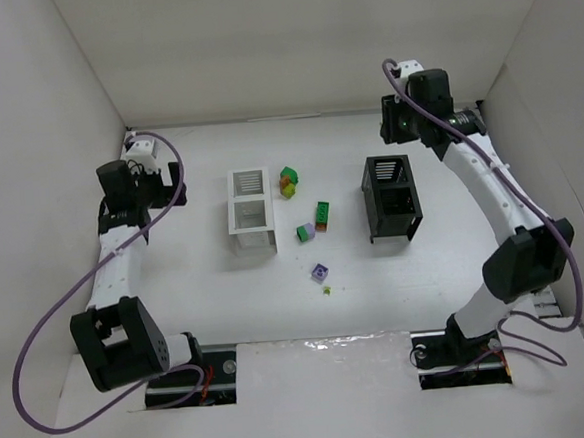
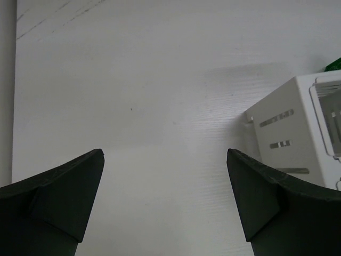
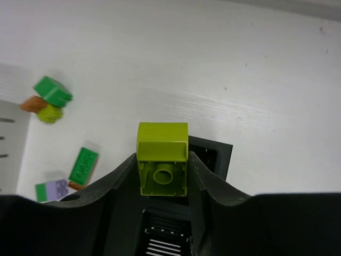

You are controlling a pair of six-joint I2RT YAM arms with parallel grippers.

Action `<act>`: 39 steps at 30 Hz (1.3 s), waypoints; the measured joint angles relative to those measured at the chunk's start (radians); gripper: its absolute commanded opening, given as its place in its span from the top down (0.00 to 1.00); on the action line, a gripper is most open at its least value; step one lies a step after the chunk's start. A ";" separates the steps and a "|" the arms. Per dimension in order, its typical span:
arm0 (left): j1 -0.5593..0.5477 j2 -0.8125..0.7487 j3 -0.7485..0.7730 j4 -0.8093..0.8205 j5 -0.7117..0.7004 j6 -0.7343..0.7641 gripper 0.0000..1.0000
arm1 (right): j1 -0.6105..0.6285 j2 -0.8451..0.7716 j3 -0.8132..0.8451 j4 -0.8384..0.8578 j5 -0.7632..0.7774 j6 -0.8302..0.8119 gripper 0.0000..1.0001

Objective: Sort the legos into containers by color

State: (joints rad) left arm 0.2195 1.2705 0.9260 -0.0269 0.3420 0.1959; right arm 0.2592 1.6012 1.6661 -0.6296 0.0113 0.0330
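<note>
Squarely in right claw, yellow-green lego, hollow underside, maybe square

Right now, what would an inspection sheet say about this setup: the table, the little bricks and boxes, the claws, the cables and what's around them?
Surface: white table, a few small specks and scuffs, no spills seen.
Job's things: white box and black box stand apart. Between them lie a green-orange-lime cluster, a green brick, a green-lavender pair, a purple brick and a tiny lime piece.
Clutter: nothing seen.
Grippers: left gripper is open and empty, beside the white box. Right gripper is shut on a yellow-green brick over the black box's far end.
Cables: purple cables loop off both arms.
Surroundings: white walls on three sides.
</note>
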 measured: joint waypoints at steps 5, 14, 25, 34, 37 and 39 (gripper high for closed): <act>-0.020 0.067 0.045 0.012 0.024 -0.030 0.01 | -0.044 0.111 -0.035 -0.024 -0.023 -0.026 1.00; -0.021 0.102 0.045 0.016 0.018 -0.052 0.01 | -0.099 0.137 -0.106 -0.020 -0.038 -0.065 1.00; -0.021 0.102 0.045 0.018 0.007 -0.063 0.01 | -0.114 0.143 -0.125 -0.021 -0.099 -0.121 0.33; -0.021 0.102 0.045 0.023 -0.003 -0.064 0.01 | -0.115 -0.078 -0.311 -0.016 -0.309 -0.355 0.26; -0.021 0.101 0.045 0.026 -0.007 -0.063 0.01 | -0.095 -0.290 -0.489 -0.030 -0.397 -0.572 0.32; -0.021 0.098 0.043 0.031 -0.013 -0.061 0.01 | -0.060 -0.407 -0.592 -0.070 -0.458 -0.703 0.35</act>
State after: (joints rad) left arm 0.1982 1.3689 0.9688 0.0036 0.3294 0.1352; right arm 0.1989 1.1946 1.0744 -0.6998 -0.4469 -0.6697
